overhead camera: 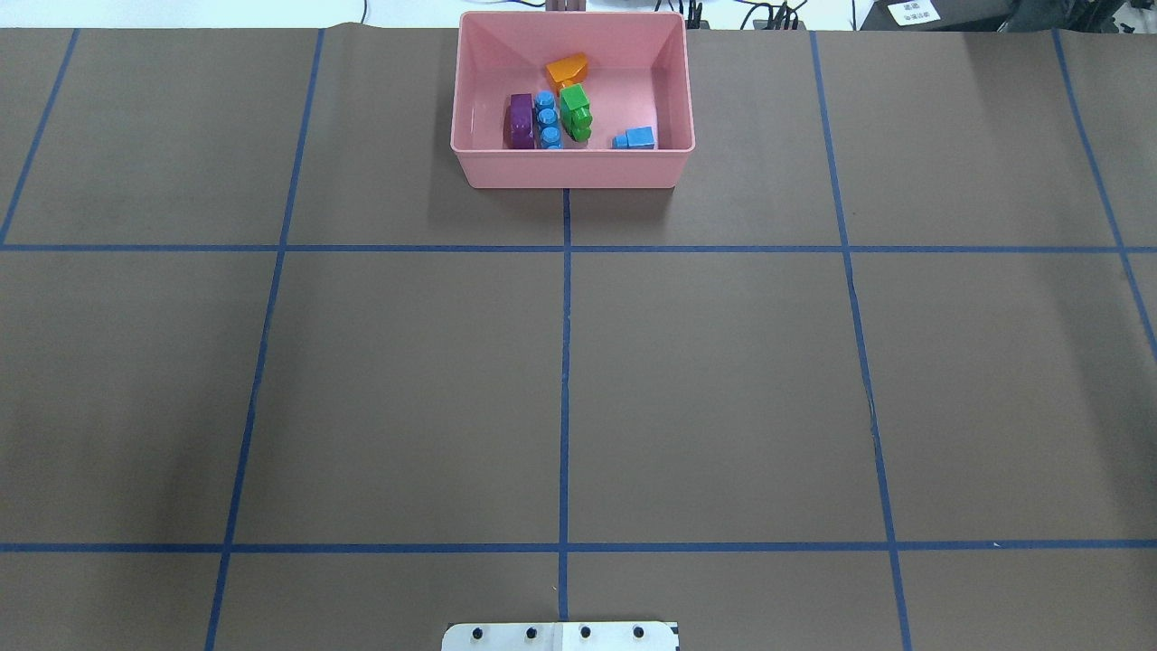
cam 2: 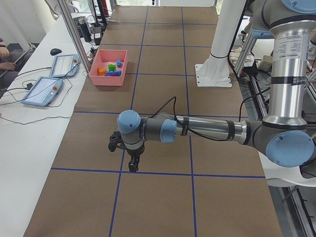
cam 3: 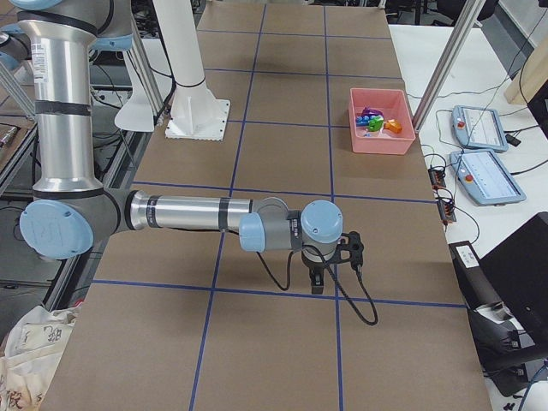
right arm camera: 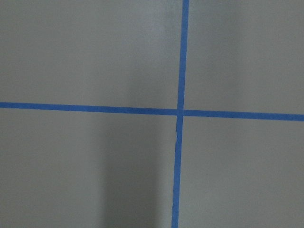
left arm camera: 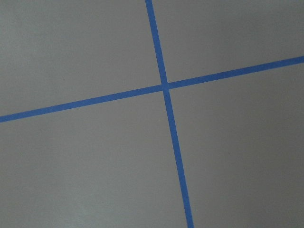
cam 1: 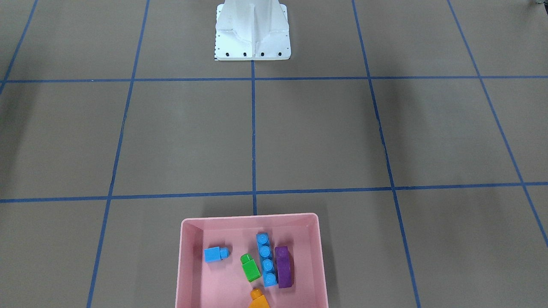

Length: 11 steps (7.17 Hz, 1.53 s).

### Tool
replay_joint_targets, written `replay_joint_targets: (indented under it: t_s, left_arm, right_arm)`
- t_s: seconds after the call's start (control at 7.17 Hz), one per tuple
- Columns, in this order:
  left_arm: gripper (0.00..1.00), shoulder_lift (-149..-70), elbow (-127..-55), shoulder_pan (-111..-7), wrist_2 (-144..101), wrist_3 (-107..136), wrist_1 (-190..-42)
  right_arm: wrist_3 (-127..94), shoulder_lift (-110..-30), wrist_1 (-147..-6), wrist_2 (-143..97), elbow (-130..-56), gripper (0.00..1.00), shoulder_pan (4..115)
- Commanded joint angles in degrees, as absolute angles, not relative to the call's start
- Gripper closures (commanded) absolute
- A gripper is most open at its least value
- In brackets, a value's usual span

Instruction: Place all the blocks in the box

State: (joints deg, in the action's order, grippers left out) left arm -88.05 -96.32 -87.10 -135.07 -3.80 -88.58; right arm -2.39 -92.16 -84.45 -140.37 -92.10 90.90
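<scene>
All five blocks are lying inside the pink box point(overhead camera: 574, 172): the orange block point(overhead camera: 567, 68), the green block point(overhead camera: 574, 110), the long blue block point(overhead camera: 548, 120) touching the purple block point(overhead camera: 520, 120), and the small blue block point(overhead camera: 637, 138) alone near one wall. The box is sitting at the far edge of the table point(overhead camera: 723, 380), so the task is looking finished to me. The left gripper point(cam 2: 132, 163) and the right gripper point(cam 3: 315, 281) are hanging well apart from the box (probably parked to keep it free). I cannot tell whether their fingers are apart or together.
</scene>
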Motion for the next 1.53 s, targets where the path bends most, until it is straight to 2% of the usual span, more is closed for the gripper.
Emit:
replay_joint_targets:
  t_s: [0.0, 0.42, 1.4]
  left_arm:
    - [0.00, -87.45, -98.08, -87.28, -136.15, -0.10, -88.68]
    - [0.00, -86.75, -100.37, -87.45, -135.79, 0.09, -88.59]
    - [0.00, -86.75, -99.76, -87.36, -132.80, -0.62, -88.68]
  right_arm:
    - [-2.46, -94.13, -86.99, -140.54, -93.43, 0.00, 91.58]
    - [-2.37, -94.22, -95.41, -132.45, -100.52, 0.00, 90.79]
    - [-2.73, -96.94, -88.95, -138.43, -98.44, 0.00, 90.79]
